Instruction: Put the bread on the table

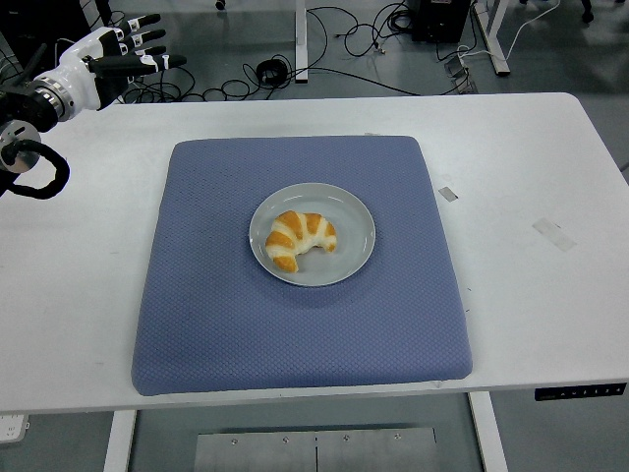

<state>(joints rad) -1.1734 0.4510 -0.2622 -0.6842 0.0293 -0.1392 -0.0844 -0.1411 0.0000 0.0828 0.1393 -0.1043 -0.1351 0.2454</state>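
Nothing is done yet: the bread [299,239] lies on the grey plate [351,210] at the blue mat's [216,305] centre. The left hand [118,61], fingers spread and empty, hovers far off at ten o'clock, so the reach, grasp and placement remain.

This is looking like a robotics lab or test workshop rather than a home or kitchen: a plain white table [550,157] on a metal frame is standing on a grey floor [364,54], and loose black cables [334,39] are trailing across that floor behind it. Legs of other white desks [496,39] and a dark equipment box [437,18] are showing at the top edge. Bits of tape [553,234] are sticking to the tabletop, and a blue padded mat [295,324] is covering its middle like a staged test surface.
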